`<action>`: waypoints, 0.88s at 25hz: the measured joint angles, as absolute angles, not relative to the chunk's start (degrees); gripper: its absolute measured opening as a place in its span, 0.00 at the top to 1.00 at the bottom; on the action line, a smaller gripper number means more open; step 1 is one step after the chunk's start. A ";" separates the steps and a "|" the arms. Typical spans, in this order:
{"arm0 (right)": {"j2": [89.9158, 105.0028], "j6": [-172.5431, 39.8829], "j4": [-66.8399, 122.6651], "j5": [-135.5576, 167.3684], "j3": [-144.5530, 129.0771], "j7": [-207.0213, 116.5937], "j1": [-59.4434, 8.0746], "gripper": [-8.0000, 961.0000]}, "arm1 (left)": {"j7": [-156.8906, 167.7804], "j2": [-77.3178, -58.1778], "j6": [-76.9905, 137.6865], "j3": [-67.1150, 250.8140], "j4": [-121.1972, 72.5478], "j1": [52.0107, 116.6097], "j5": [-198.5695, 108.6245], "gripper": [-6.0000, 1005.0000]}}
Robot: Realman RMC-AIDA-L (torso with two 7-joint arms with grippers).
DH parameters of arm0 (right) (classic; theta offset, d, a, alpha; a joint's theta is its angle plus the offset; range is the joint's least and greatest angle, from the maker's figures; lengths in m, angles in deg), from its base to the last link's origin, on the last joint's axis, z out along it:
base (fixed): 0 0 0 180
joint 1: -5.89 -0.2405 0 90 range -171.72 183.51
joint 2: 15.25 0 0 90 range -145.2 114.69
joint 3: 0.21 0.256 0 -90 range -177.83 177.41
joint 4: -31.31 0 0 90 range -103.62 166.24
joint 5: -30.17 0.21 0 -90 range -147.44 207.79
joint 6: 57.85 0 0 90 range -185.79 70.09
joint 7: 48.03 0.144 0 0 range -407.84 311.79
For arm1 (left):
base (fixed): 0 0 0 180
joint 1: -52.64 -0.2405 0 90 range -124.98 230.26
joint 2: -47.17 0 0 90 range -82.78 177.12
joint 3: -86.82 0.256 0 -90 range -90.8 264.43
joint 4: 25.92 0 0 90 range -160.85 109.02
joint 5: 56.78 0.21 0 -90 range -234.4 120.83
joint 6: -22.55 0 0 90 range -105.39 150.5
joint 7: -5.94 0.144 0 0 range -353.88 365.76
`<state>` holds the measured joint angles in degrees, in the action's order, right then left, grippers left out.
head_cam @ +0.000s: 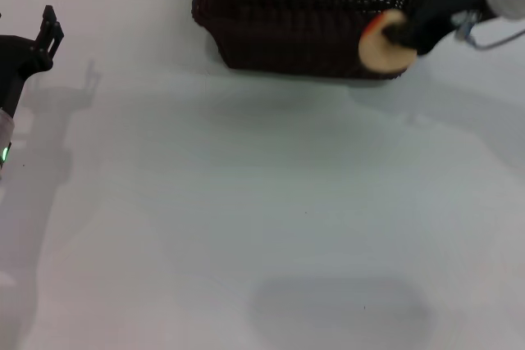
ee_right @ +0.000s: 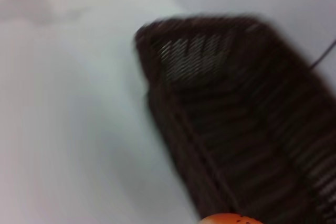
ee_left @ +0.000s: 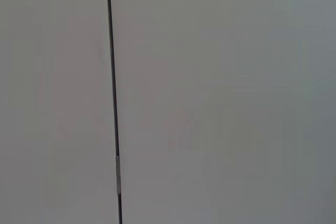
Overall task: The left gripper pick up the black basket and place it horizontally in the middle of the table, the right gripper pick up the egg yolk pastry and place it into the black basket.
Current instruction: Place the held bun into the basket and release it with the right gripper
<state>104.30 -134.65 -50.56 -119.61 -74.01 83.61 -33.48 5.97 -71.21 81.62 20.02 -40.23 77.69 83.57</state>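
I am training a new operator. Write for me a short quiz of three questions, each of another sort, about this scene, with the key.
1. True or false: the egg yolk pastry lies on the table.
2. Which gripper holds the pastry? A) left gripper B) right gripper C) neither
3. Fill in: in the head view the black basket stands at the ___ edge of the table, not in its middle.

Key
1. False. It is held up in front of the basket's right end.
2. B. The left gripper is off at the table's left side, holding nothing.
3. far
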 joint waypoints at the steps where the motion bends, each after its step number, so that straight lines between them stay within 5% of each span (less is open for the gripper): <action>1: 104.30 -134.83 -51.30 -119.63 -72.98 83.61 -33.76 0.82 | 5.96 -71.22 81.62 20.02 -40.34 77.69 83.58 0.23; 15: 103.89 -133.32 -52.72 -123.01 -69.98 83.45 -35.22 0.94 | 5.94 -71.30 81.70 20.09 -40.63 77.40 83.80 0.22; 22: 103.89 -126.62 -47.38 -128.14 -69.04 83.99 -35.36 0.91 | 5.94 -71.31 81.70 20.12 -40.66 77.25 83.82 0.22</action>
